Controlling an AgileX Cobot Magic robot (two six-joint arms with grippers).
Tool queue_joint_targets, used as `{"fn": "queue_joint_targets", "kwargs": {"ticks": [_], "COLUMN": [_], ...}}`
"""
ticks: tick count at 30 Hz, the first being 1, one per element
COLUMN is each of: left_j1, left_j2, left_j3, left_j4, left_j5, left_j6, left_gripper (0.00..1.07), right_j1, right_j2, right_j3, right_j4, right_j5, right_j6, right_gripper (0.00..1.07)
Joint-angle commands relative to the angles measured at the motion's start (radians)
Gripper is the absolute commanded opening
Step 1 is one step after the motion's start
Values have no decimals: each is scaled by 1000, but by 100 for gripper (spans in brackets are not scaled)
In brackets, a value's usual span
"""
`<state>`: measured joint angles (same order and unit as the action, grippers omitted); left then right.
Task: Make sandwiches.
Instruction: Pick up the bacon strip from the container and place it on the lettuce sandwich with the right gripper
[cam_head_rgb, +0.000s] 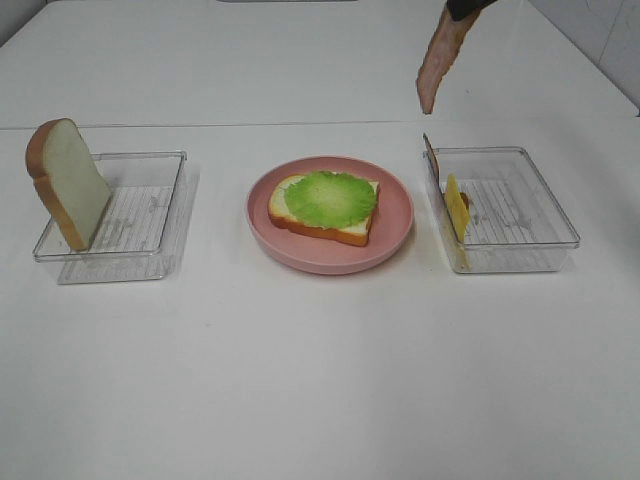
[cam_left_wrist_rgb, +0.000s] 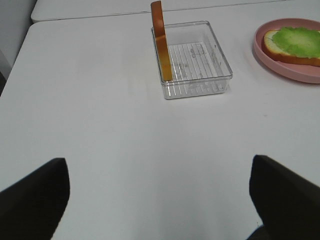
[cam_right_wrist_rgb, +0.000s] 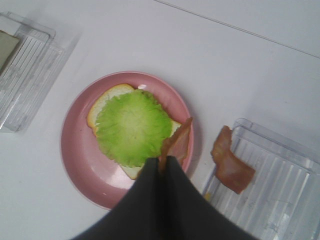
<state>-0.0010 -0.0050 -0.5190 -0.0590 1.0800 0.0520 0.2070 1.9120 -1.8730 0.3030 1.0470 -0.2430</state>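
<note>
High view, right claw (cam_head_rgb: 460, 12): pinching the top end of the held bacon strip (cam_head_rgb: 437, 60), which hangs free above the table (cam_head_rgb: 300, 400), beyond the right tray's (cam_head_rgb: 515, 258) far left corner.
High view, pink plate (cam_head_rgb: 330, 258): at the table's middle; the plated bread slice (cam_head_rgb: 355, 228) lies flat on it with the lettuce (cam_head_rgb: 330, 198) on top.
High view, left tray (cam_head_rgb: 110, 268): the upright bread slice (cam_head_rgb: 70, 185) leans at its left wall.
High view, right tray: the cheese square (cam_head_rgb: 456, 205) stands on edge along the left wall; a spare bacon strip (cam_head_rgb: 430, 155) pokes up at the far left corner.
Left wrist view, left claw (cam_left_wrist_rgb: 157, 165): spread wide, holding nothing, over bare table well short of the left tray (cam_left_wrist_rgb: 195, 89).
Right wrist view, right claw (cam_right_wrist_rgb: 162, 167): fingertips pressed together on the held bacon strip (cam_right_wrist_rgb: 177, 142), seen against the plate's rim beside the lettuce (cam_right_wrist_rgb: 132, 127).
Right wrist view, spare bacon strip (cam_right_wrist_rgb: 230, 167): draped over the right tray's (cam_right_wrist_rgb: 280, 180) wall.
</note>
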Motion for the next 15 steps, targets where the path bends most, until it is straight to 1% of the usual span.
{"fn": "queue_joint_targets", "kwargs": {"ticks": [1, 2, 4, 6, 7, 8, 10, 11, 12, 14, 15], "left_j1": [2, 2, 2, 2, 2, 2, 2, 2, 2, 2, 2], "left_j2": [-12, -12, -12, -12, -12, -12, -12, -12, -12, -12, -12], "left_j3": [1, 1, 1, 1, 1, 1, 1, 1, 1, 1, 1], "left_j4": [-9, -9, -9, -9, -9, -9, -9, -9, -9, -9, -9], "left_j5": [-6, -6, -6, -6, -6, -6, -6, -6, -6, -6, -6], "left_j6": [2, 2, 2, 2, 2, 2, 2, 2, 2, 2, 2], "left_gripper": [89, 89, 89, 89, 89, 89, 89, 89, 89, 89, 89], "right_j1": [47, 79, 95, 137, 137, 167, 178, 202, 202, 235, 235], "right_j2": [-8, -8, -8, -7, -7, 0, 4, 16, 16, 39, 39], "right_j3": [-6, -6, -6, -6, -6, -6, -6, -6, -6, -6, -6], "right_j4": [-17, -25, -30, -33, -33, -32, -32, -31, -31, -30, -30], "right_j5": [-10, -18, -23, -42, -42, -58, -62, -69, -69, -90, -90], "right_j6": [11, 21, 28, 38, 38, 38, 39, 39, 39, 40, 40], "right_gripper": [0, 0, 0, 0, 0, 0, 0, 0, 0, 0, 0]}}
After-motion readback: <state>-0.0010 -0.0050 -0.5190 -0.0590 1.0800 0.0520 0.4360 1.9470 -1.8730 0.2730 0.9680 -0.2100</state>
